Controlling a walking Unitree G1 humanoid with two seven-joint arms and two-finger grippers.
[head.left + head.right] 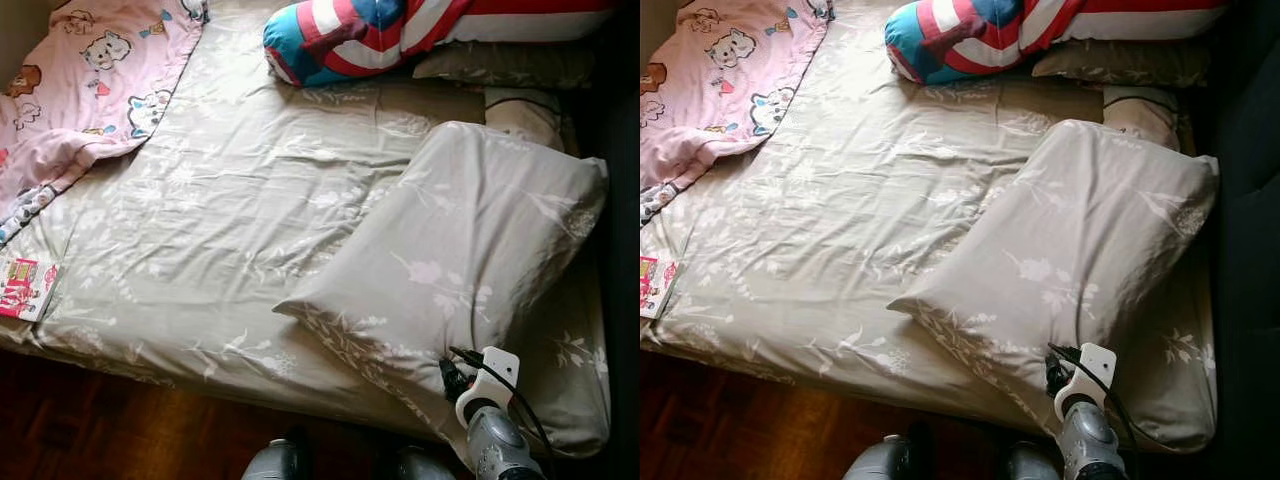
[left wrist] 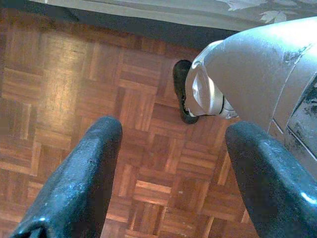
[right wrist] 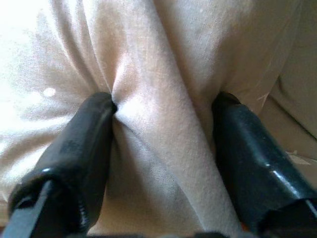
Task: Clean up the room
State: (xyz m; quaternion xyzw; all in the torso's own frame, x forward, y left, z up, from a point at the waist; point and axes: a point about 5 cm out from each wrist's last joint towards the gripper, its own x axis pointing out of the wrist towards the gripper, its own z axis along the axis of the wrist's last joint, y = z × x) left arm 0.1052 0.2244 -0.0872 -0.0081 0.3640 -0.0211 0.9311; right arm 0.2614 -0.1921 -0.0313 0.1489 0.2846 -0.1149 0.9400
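Diagonally across the bed (image 1: pixel 200 230), the pillow (image 1: pixel 460 250) lies with the right gripper (image 3: pixel 163 129) jaws pinching its near edge.

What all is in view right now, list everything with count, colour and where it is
Bed sheet: one, grey floral, covering the mattress.
Pillows: two, grey floral, one lying askew on the bed's right side, the other partly under the bolster.
Blanket: one, pink with cartoon animals, far left corner.
Bolster: one, red, white and blue, at the head.
Booklet: one, pink, near left bed edge.
Floor: brown parquet.
Left gripper: open, over the floor.
Right gripper: fingers pressed into a fold of the pillow.
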